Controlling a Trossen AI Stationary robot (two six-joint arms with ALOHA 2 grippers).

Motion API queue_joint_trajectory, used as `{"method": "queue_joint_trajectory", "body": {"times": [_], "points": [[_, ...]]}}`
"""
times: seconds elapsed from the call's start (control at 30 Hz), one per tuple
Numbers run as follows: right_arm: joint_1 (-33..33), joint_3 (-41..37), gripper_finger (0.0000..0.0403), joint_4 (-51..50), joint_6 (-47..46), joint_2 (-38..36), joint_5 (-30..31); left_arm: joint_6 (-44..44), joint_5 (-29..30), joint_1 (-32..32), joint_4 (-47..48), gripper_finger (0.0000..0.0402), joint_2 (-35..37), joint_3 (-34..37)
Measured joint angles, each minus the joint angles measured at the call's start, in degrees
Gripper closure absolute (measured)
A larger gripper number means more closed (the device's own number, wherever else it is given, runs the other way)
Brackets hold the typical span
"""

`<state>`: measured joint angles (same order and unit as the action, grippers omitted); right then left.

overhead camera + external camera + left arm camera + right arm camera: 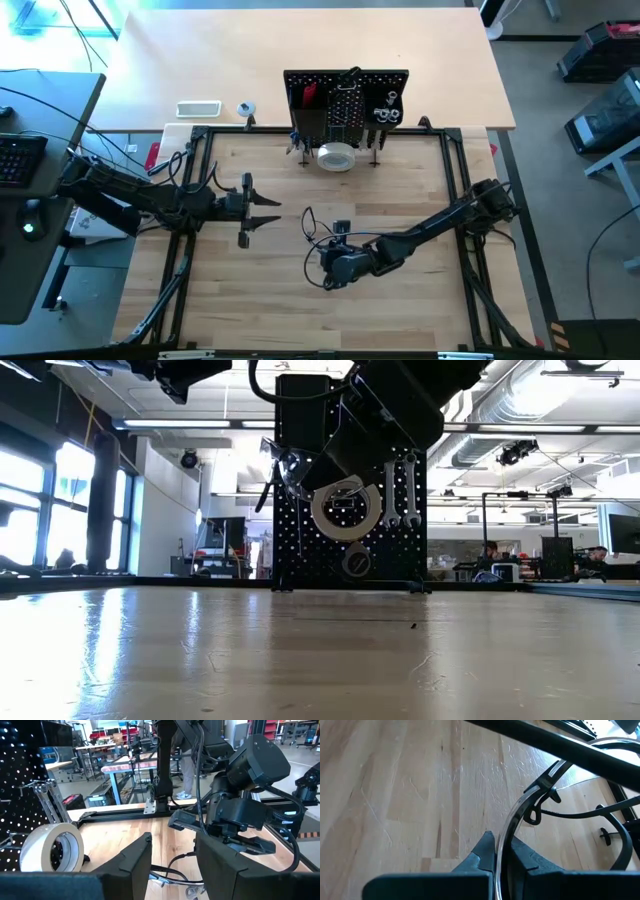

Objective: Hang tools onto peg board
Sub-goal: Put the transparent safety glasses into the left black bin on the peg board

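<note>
The right gripper (pixel 501 851) pinches a pair of safety glasses above the table; next, carry it to the peg board (pixel 346 100). The left gripper (pixel 268 213) waits half-open, empty.

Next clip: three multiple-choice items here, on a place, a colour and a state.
1. Where is the white tape roll? A off the table; B at the black perforated peg board's front; C at the table's near edge.
2. Colour of the item in the board's bin? A red; B green; C yellow.
3. The left claw is: A shut on a wrench; B open, empty; C unseen.
B, roll sits against the board; A, red shows in the bin; B, fingers apart, nothing between.
</note>
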<state>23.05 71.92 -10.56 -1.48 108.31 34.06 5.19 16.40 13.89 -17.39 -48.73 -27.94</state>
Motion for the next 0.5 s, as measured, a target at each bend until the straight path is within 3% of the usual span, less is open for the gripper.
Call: {"method": "queue_joint_trajectory", "body": {"times": [0.5], "points": [[0.0,0.0,0.0396,0.03,0.22,0.01,0.48,0.0,0.0,0.0,-0.02,0.0259,0.0,0.0]]}}
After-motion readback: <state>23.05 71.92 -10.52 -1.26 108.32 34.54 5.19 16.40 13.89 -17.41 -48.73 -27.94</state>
